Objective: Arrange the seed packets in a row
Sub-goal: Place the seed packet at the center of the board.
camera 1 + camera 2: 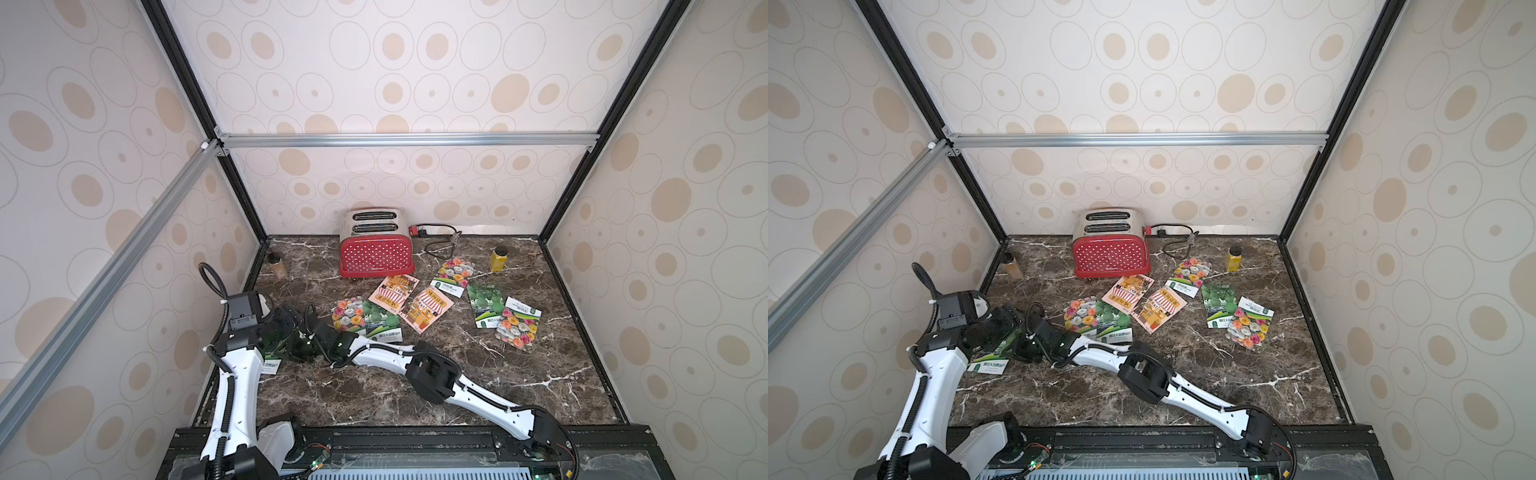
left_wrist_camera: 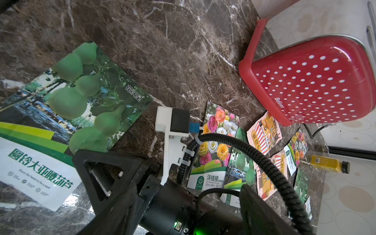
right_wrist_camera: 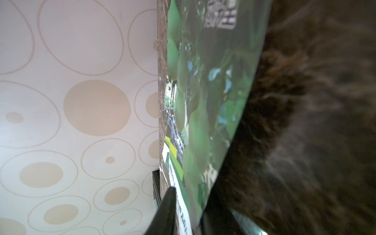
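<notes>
Across the booth's floor spreads a dark marble table [image 1: 498, 374]. Low over its near side, the right arm [image 1: 478, 390] stretches from the near right corner towards the table's left edge. The left arm [image 1: 237, 395] rises at the near left and bends over the same spot. Against the back wall stands a red polka-dot toaster [image 1: 376, 253], with its black cord [image 1: 440, 245] looped beside it. Seven seed packets [image 1: 426, 309] lie scattered in front of the toaster at odd angles, not in a row and some overlapping: two peach packets [image 1: 392, 293] in the middle, with flower-print packets [image 1: 451, 276] and gourd-print packets [image 1: 486, 309] to either side. The eighth, a green gourd packet [image 2: 67, 105], lies apart near the table's left edge. The right gripper [image 3: 191, 203] has its fingers close together, with this packet's white-banded end between them; whether they pinch it cannot be told. The left gripper [image 2: 158, 173] stands wide and holds nothing, its fingers either side of the right arm's wrist. A yellow bottle [image 1: 498, 258] stands at the back right and a brown spice jar [image 1: 277, 266] at the back left.
</notes>
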